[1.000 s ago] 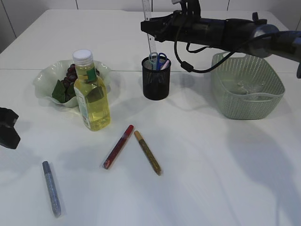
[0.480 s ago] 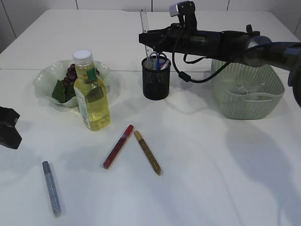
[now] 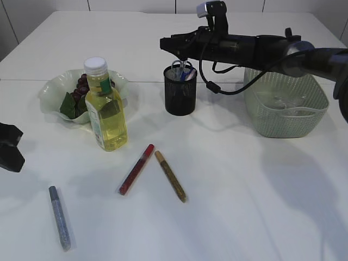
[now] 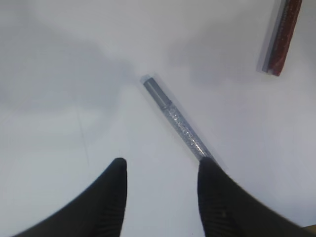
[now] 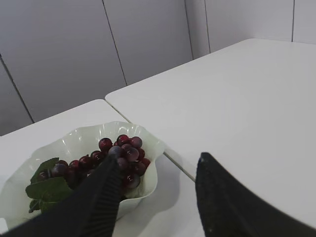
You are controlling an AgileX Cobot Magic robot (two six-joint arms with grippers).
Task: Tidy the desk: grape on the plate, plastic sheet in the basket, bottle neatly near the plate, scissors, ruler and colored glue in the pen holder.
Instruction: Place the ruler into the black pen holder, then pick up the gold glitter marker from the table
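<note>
My right gripper (image 3: 166, 43) hovers open just above the black mesh pen holder (image 3: 180, 97), with nothing between its fingers (image 5: 159, 159). The blue scissors handles (image 3: 184, 68) stick out of the holder. I cannot make out the ruler for certain. Dark red grape (image 3: 82, 86) (image 5: 121, 153) lies on the pale green plate (image 3: 51, 87). The yellow bottle (image 3: 107, 111) stands upright in front of the plate. Red (image 3: 136, 169), gold (image 3: 171, 176) and silver (image 3: 59, 217) glue pens lie on the table. My left gripper (image 4: 162, 162) is open over the table, with the silver pen (image 4: 175, 118) beside its right finger.
A green woven basket (image 3: 285, 117) stands at the right with the clear plastic sheet (image 3: 280, 100) inside. The right arm's cable loops down between the holder and the basket. The left gripper sits at the left table edge (image 3: 8, 148). The red pen's end (image 4: 281, 39) shows in the left wrist view.
The ruler that stood tall out of the pen holder at the right gripper has dropped out of sight, and the right jaws have opened. The left arm has stayed put.
</note>
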